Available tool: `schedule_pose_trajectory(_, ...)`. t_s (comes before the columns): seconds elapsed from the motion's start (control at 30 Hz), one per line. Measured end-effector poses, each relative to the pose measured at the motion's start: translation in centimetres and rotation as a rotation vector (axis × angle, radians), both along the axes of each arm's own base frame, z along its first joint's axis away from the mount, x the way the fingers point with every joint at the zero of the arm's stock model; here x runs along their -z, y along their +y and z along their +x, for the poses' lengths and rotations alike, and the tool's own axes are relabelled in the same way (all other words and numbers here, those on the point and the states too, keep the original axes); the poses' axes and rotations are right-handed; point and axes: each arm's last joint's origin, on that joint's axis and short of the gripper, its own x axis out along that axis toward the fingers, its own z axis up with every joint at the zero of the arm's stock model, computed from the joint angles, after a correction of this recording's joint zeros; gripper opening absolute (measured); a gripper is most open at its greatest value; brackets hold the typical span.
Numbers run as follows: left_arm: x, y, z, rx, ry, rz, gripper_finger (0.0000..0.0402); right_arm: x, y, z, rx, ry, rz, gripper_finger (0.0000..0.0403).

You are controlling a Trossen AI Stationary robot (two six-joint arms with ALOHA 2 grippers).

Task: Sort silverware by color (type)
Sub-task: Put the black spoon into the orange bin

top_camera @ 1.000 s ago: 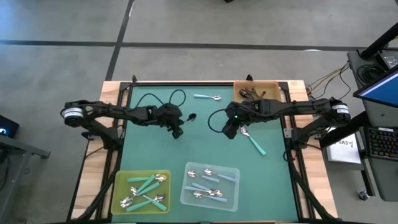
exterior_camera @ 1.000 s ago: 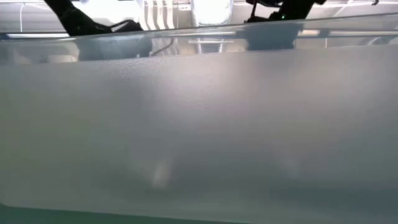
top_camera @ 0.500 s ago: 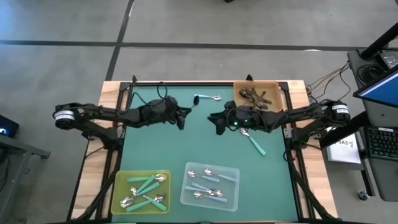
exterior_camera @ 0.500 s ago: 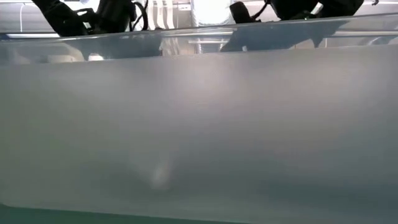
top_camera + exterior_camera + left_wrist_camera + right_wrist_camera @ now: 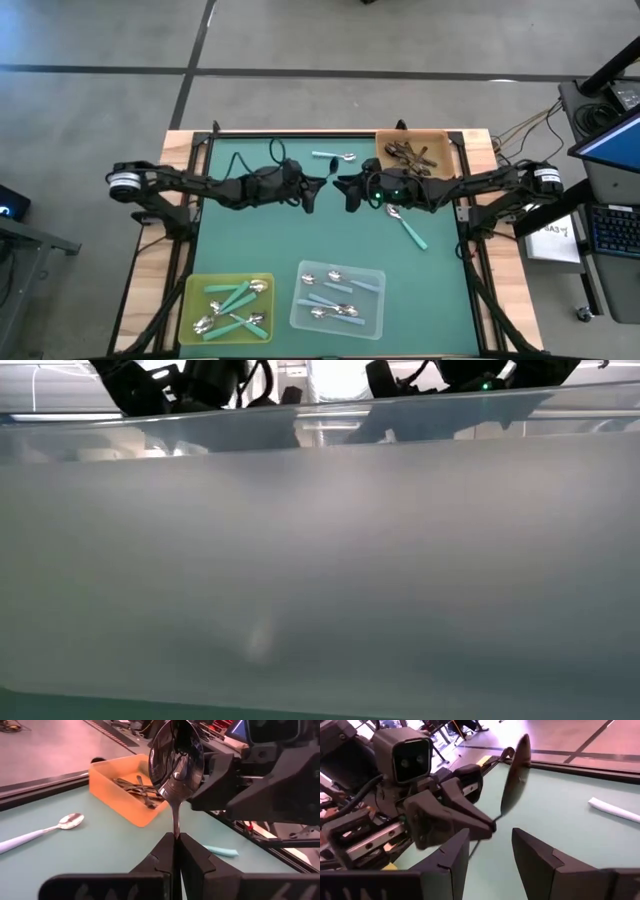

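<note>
My left gripper (image 5: 313,192) is over the middle of the green mat (image 5: 260,250), shut on a dark-handled spoon (image 5: 176,760) whose shiny bowl stands above the fingers. My right gripper (image 5: 346,190) faces it from the table's right. It is open, and its two fingers (image 5: 454,851) stand a short way off the spoon (image 5: 516,775) without touching it. A light blue spoon (image 5: 333,156) and a teal spoon (image 5: 405,226) lie flat on the mat. My left gripper pinches the spoon's thin neck (image 5: 175,822) just below the bowl between its two fingers. The fingers reach out about level, toward the table's right. The spoon stands roughly upright with its bowl up, lifted clear of the mat. The fingers hide the rest of the handle.
An orange tray (image 5: 440,140) at the far right holds dark spoons. A yellow tray (image 5: 195,300) with teal spoons and a clear tray (image 5: 375,310) with light blue spoons stand at the near edge. The clear tray's wall (image 5: 320,560) fills the low view.
My left gripper, shut all along, has gone up and toward the table's right and has tipped from pointing down to about level. It has carried the spoon off the mat and stood it bowl up. My right gripper has swung up to level and drawn toward the left gripper.
</note>
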Motion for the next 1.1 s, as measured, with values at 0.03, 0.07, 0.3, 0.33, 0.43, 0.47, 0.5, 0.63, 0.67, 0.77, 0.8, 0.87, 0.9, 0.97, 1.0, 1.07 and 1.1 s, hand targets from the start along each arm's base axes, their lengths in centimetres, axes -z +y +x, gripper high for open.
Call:
schedule_pose_trajectory(0.03, 0.0, 0.0, 0.3, 0.002, -0.002, 0.0, 0.0, 0.0, 0.0, 0.0, 0.0, 0.0, -0.001, 0.0139)
schedule_pose_trajectory(0.07, 0.1, 0.0, 0.5, 0.007, -0.002, -0.001, 0.0, 0.0, 0.0, 0.0, 0.0, -0.001, -0.001, 0.0139)
schedule_pose_trajectory(0.3, -0.5, -1.1, 1.5, 0.055, -0.035, 0.001, 0.0, -0.1, -0.1, 0.0, 0.047, 0.004, -0.02, 0.0139)
schedule_pose_trajectory(0.33, -0.6, -1.3, 1.7, 0.064, -0.034, 0.006, 0.0, -0.1, -0.2, 0.0, 0.051, 0.005, -0.024, 0.0139)
schedule_pose_trajectory(0.43, -0.6, -1.8, 2.1, 0.08, -0.032, 0.019, 0.0, -0.1, -0.4, -0.1, 0.055, 0.005, -0.026, 0.0139)
schedule_pose_trajectory(0.47, -0.7, -1.9, 2.3, 0.085, -0.033, 0.02, 0.0, -0.1, -0.4, -0.1, 0.057, 0.006, -0.028, 0.0139)
schedule_pose_trajectory(0.5, -0.6, -1.9, 2.4, 0.086, -0.032, 0.02, 0.0, -0.1, -0.5, -0.1, 0.058, 0.006, -0.028, 0.0139)
schedule_pose_trajectory(0.63, -0.4, -1.9, 2.7, 0.085, -0.024, 0.023, 0.0, 0.0, -0.5, -0.1, 0.061, 0.011, -0.029, 0.013)
schedule_pose_trajectory(0.67, -0.4, -1.9, 2.7, 0.084, -0.022, 0.026, 0.0, 0.0, -0.5, -0.1, 0.061, 0.011, -0.029, 0.0121)
schedule_pose_trajectory(0.77, -0.5, -1.9, 2.7, 0.083, -0.024, 0.027, 0.0, -0.1, -0.6, -0.1, 0.06, 0.013, -0.03, 0.0083)
schedule_pose_trajectory(0.8, -0.5, -1.9, 2.7, 0.082, -0.024, 0.027, 0.0, -0.1, -0.6, -0.1, 0.061, 0.014, -0.035, 0.0066)
schedule_pose_trajectory(0.87, -0.5, -1.9, 2.7, 0.083, -0.025, 0.031, 0.0, -0.2, -0.8, -0.1, 0.055, 0.014, -0.05, 0.0028)
schedule_pose_trajectory(0.9, -0.5, -1.9, 2.7, 0.084, -0.025, 0.032, 0.0001, -0.2, -0.9, -0.1, 0.052, 0.013, -0.062, 0.002)
schedule_pose_trajectory(0.97, -0.5, -1.9, 2.7, 0.084, -0.024, 0.032, 0.0001, -0.2, -1.1, -0.1, 0.05, 0.014, -0.063, 0.0014)
schedule_pose_trajectory(1.0, -0.5, -1.9, 2.7, 0.083, -0.024, 0.032, 0.0001, -0.3, -1.2, -0.1, 0.051, 0.013, -0.063, 0.0012)
schedule_pose_trajectory(1.07, -0.5, -1.9, 2.7, 0.092, -0.025, 0.029, 0.0004, -0.3, -1.5, -0.1, 0.052, 0.019, -0.065, 0.0011)
schedule_pose_trajectory(1.1, -0.5, -1.9, 2.7, 0.11, -0.026, 0.024, 0.0007, -0.4, -1.6, -0.1, 0.05, 0.03, -0.068, 0.0011)
